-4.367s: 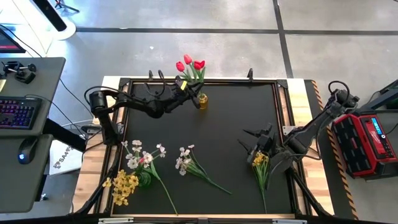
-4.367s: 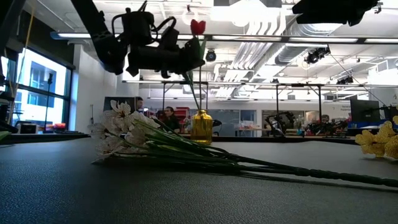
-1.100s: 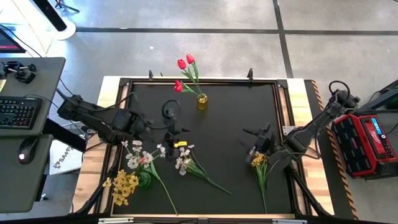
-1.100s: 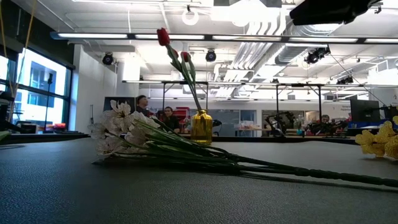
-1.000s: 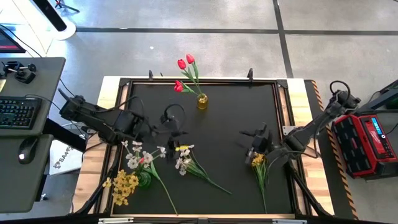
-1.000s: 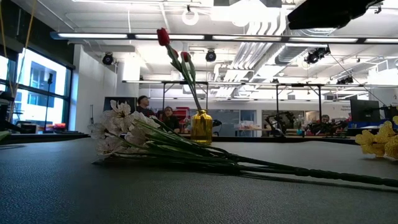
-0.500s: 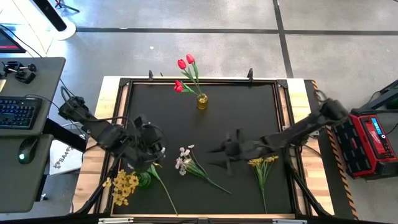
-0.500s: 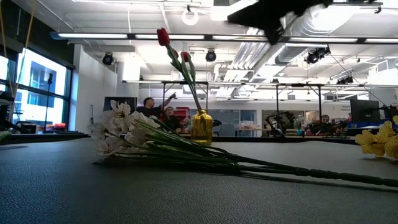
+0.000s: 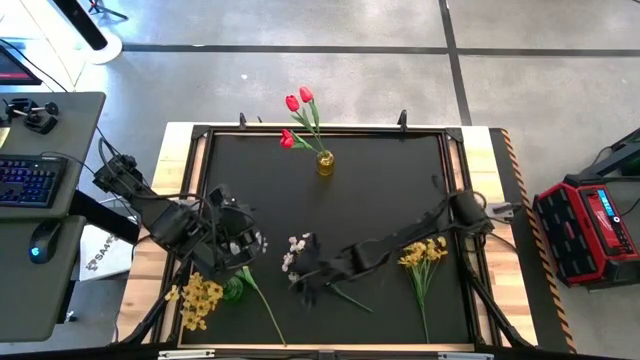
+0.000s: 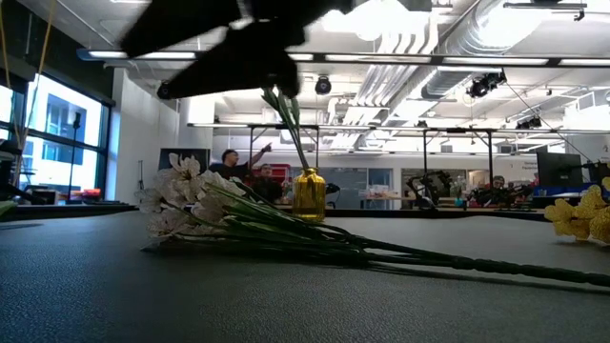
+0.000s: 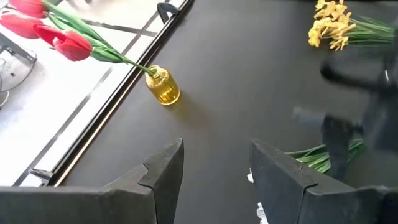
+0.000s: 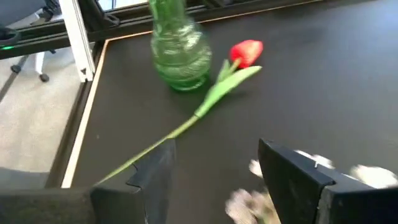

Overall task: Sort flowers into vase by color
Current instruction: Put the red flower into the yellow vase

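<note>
1. Right gripper (image 9: 305, 283): the right arm reaches across the black mat (image 9: 380, 190) to about 6 o'clock of its centre, and its tip sits over the white blossom spray (image 9: 297, 255). In the right wrist view the two fingers (image 12: 298, 180) stand apart with nothing between them: released.

2. Left gripper (image 9: 245, 245): at about 8 o'clock on the mat, above the flowers lying near the left edge. The left wrist view shows its fingers (image 11: 283, 180) spread with only bare mat in the gap: released.

3. Amber vase (image 9: 325, 163): at 12 o'clock near the mat's far edge, upright, with red tulips (image 9: 298, 105) standing in it and leaning outward past the edge. The left wrist view confirms the stems enter its neck.

4. Green glass vase (image 12: 180, 53): clear only in the right wrist view, upright near the mat's corner. A single red tulip (image 12: 245, 53) lies flat just beside it. The high view shows this vase only as a small green patch at 7 o'clock.

5. Yellow blossom bunch (image 9: 200, 298): lying at 7 o'clock by the left edge. A second yellow bunch (image 9: 420, 255) lies at 4 o'clock, stems pointing to the near edge.

6. Low view: the white spray lies flat on the mat in front of the amber vase; a blurred dark arm crosses overhead. People show in the room beyond.
</note>
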Action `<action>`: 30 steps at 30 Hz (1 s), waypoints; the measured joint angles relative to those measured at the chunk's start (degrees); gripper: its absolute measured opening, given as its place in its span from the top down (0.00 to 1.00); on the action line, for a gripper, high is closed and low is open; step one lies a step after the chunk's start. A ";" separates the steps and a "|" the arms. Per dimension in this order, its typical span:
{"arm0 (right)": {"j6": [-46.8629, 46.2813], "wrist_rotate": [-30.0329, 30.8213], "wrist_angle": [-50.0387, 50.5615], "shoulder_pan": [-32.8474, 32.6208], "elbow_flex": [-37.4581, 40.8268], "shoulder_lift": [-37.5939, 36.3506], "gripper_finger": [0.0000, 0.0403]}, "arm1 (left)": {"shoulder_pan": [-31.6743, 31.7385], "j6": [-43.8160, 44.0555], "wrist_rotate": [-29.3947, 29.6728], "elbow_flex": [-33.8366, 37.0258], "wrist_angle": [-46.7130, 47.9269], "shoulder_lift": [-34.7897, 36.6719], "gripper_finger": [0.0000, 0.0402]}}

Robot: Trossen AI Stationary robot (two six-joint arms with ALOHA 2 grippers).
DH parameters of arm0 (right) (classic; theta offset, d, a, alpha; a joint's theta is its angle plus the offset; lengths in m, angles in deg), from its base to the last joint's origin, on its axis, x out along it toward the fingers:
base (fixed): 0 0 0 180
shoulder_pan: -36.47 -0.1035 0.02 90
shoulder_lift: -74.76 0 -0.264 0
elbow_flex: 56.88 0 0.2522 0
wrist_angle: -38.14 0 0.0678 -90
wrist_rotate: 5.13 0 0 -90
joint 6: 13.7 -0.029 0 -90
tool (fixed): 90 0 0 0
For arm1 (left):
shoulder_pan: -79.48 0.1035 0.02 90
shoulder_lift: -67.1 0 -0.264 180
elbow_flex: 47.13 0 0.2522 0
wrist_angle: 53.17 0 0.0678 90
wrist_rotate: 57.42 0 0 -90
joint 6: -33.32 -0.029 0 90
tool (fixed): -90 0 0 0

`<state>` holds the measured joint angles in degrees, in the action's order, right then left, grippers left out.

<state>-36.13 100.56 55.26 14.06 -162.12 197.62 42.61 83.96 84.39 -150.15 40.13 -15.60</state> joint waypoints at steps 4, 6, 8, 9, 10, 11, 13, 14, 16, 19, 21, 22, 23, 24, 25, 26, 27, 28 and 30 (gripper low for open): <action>-0.93 -0.23 0.73 -1.10 -9.22 7.57 0.46 | -0.01 0.35 0.02 0.00 -0.06 0.00 0.58; -1.11 0.12 0.73 -1.59 -13.77 11.41 0.46 | -0.01 0.38 0.02 0.00 -0.04 0.00 0.58; -1.12 0.17 1.23 -1.99 -18.43 15.31 0.46 | -0.01 0.41 0.02 0.00 -0.06 0.00 0.58; -1.13 0.40 2.10 -2.16 -20.76 17.36 0.46 | 0.01 0.58 0.02 0.00 -0.06 0.00 0.58; -1.19 0.78 3.06 -2.32 -23.07 19.33 0.46 | 0.01 0.97 0.02 0.00 -0.06 0.00 0.58; -1.44 1.35 4.14 -2.46 -25.36 21.18 0.46 | 0.01 1.38 0.02 0.00 -0.08 0.00 0.58; -1.83 2.72 7.37 -2.65 -29.92 24.60 0.46 | 0.01 1.82 0.02 0.01 -0.08 0.00 0.58; -2.20 3.26 9.05 -2.69 -32.19 26.15 0.46 | 0.01 1.82 0.02 0.00 -0.08 0.00 0.58; -3.10 3.64 13.13 -2.73 -36.22 28.82 0.46 | 0.01 2.05 0.02 0.02 -0.10 0.00 0.58; -3.80 3.65 17.09 -2.71 -40.55 32.00 0.46 | 0.01 3.13 0.04 0.02 -0.10 0.00 0.58; -4.64 3.95 17.53 -2.72 -42.12 33.15 0.47 | 0.01 3.26 0.02 0.02 -0.13 0.00 0.58; -5.04 3.86 17.66 -2.72 -42.38 33.36 0.49 | 0.01 3.28 0.02 0.02 -0.16 0.00 0.58; -5.77 4.01 17.87 -2.71 -42.45 33.49 0.50 | 0.01 3.35 0.02 0.02 -0.18 0.00 0.58; -6.41 4.06 18.24 -2.71 -42.46 33.56 0.52 | 0.01 3.58 0.02 0.02 -0.21 0.00 0.58; -7.25 4.16 18.82 -2.71 -42.49 33.56 0.55 | 0.01 3.84 0.01 0.02 -0.22 0.00 0.58; -7.71 4.31 19.60 -2.71 -42.50 33.56 0.58 | 0.01 3.88 0.02 0.02 -0.24 0.00 0.58; -8.27 4.47 20.24 -2.71 -42.56 33.56 0.61 | 0.01 3.88 0.01 0.02 -0.28 0.00 0.58; -8.75 4.73 20.97 -2.71 -42.59 33.56 0.65 | 0.01 3.88 0.00 0.02 -0.25 0.00 0.58; -9.60 5.28 22.42 -2.71 -42.63 33.54 0.72 | 0.01 3.88 -0.01 0.02 -0.28 0.00 0.58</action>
<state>-45.73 105.85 77.68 11.35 -204.75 231.16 42.61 87.84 84.38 -150.13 39.85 -15.60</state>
